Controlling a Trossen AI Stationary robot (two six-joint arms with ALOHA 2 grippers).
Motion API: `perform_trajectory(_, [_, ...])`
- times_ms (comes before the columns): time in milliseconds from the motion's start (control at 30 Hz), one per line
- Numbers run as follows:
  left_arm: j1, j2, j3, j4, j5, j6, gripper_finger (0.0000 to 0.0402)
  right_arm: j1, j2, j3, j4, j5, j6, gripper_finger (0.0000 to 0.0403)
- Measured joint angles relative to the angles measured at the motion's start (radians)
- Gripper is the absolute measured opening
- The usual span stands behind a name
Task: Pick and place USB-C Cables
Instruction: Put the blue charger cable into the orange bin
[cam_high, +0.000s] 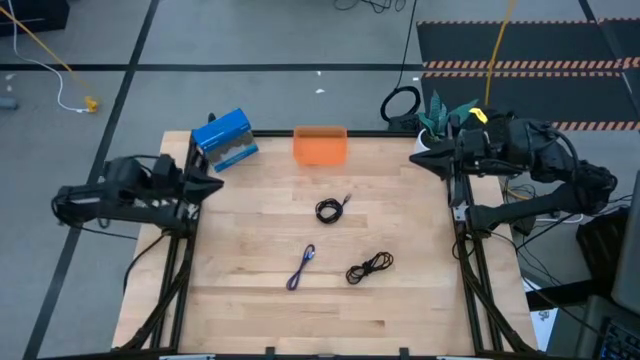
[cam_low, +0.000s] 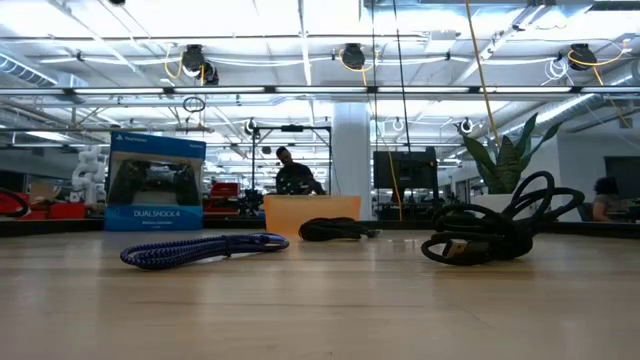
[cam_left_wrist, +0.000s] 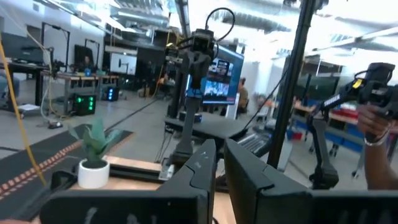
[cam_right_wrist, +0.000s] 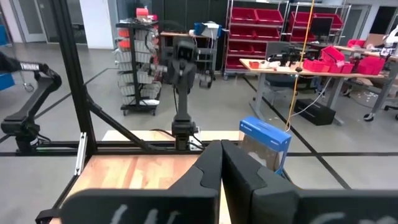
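Pale wooden planks form the table seen from above, a black frame round its edge. On it lie three cables, well apart: a tight black coil near the centre, a purple-blue cable folded into a narrow strip, and a loose black tangle. At the far edge stand a blue box and an orange bin. The left gripper and right gripper hang at opposite sides, holding nothing.

At table height, the braided purple-blue cable and glossy tangle sit nearest; the coil partly hides the bin.

Each wrist view shows its own dark fingers empty, the right pair pressed together, the left slightly apart.
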Motion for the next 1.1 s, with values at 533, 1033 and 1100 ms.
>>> perform_trajectory(533, [0.000,0.363,0.671,-0.395,0.002,0.123,0.0035,0.000,-0.001,0.000,0.000,-0.001,0.009,0.0000])
perform_trajectory(1033, [0.000,0.503,0.901,-0.613,0.001,0.162,0.0035,0.000,-0.001,0.000,-0.007,-0.001,0.010,0.0000])
perform_trajectory(1100, [0.000,0.510,0.901,-0.616,0.001,0.162,0.0035,0.000,-0.001,0.000,-0.007,-0.001,0.010,0.0000])
